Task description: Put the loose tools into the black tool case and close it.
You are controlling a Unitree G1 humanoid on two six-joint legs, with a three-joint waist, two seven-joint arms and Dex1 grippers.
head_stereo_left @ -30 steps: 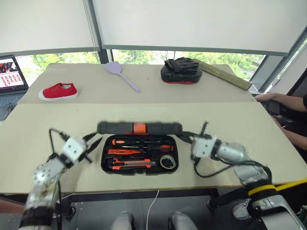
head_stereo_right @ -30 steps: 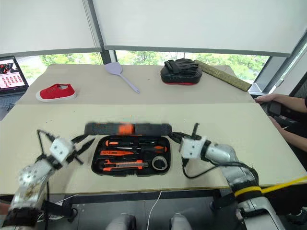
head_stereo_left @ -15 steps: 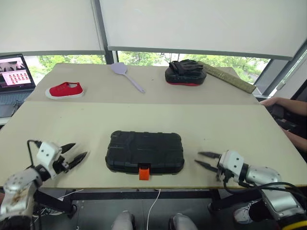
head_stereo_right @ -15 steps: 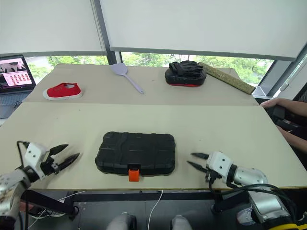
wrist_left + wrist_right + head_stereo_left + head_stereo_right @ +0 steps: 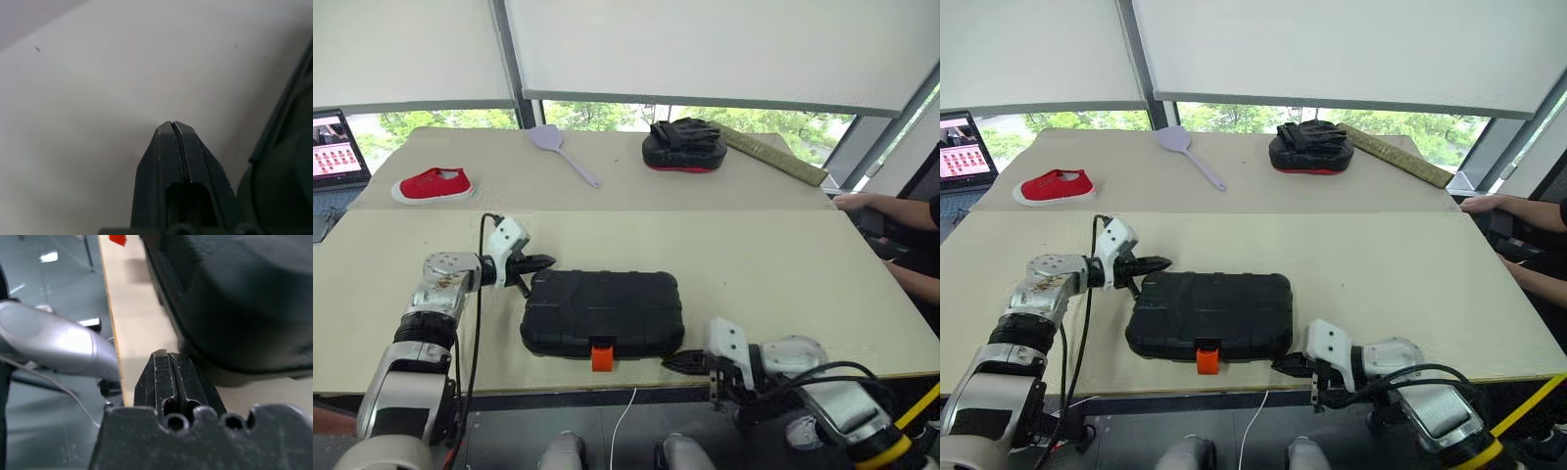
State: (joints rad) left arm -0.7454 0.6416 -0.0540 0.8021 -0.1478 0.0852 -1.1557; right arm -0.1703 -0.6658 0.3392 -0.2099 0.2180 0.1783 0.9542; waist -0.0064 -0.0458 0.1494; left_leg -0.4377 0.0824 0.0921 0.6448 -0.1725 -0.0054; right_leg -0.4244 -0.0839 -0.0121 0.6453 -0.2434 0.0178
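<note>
Case lid down, both grippers pinched shut at opposite corners.

Head view: black tool case (image 5: 602, 311) sits near the bench's front edge, orange latch (image 5: 601, 354) hanging unfastened; left gripper (image 5: 540, 263) at its far-left corner. Right wrist view: right gripper (image 5: 168, 372), fingers pressed together, hugs the front edge; a shove could tip the case off.

No text seems readable; the laptop screen (image 5: 327, 149) is too small.

Head eyes look down; wrist views, seemingly close, share the case (image 5: 602, 311).
</note>
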